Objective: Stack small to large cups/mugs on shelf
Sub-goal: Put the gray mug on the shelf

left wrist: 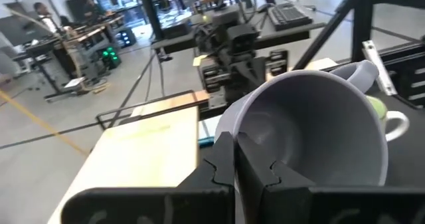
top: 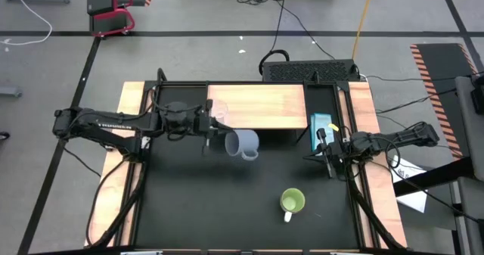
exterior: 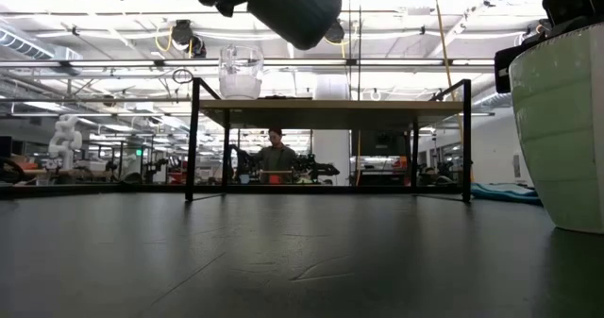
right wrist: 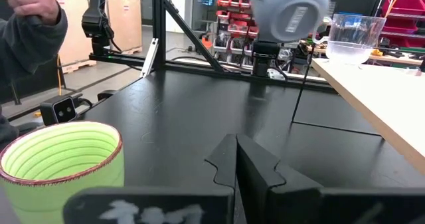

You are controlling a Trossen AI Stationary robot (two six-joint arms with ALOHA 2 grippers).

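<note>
Glass cup [top: 220, 112] on shelf [top: 261, 107]; green mug [top: 293, 202] on table [top: 227, 202].

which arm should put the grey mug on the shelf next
Left. Its gripper already holds the grey-blue mug in the air beside the shelf, near the glass cup. The right gripper is empty.

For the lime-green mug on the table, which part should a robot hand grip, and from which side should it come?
Probably the rim wall, from straight above. The lime-green mug stands upright with its mouth open upward, so one finger can go inside and one outside. Its white handle points toward the table's front edge, so grip the rim away from it. The right hand, its fingers together, is the nearer one.
</note>
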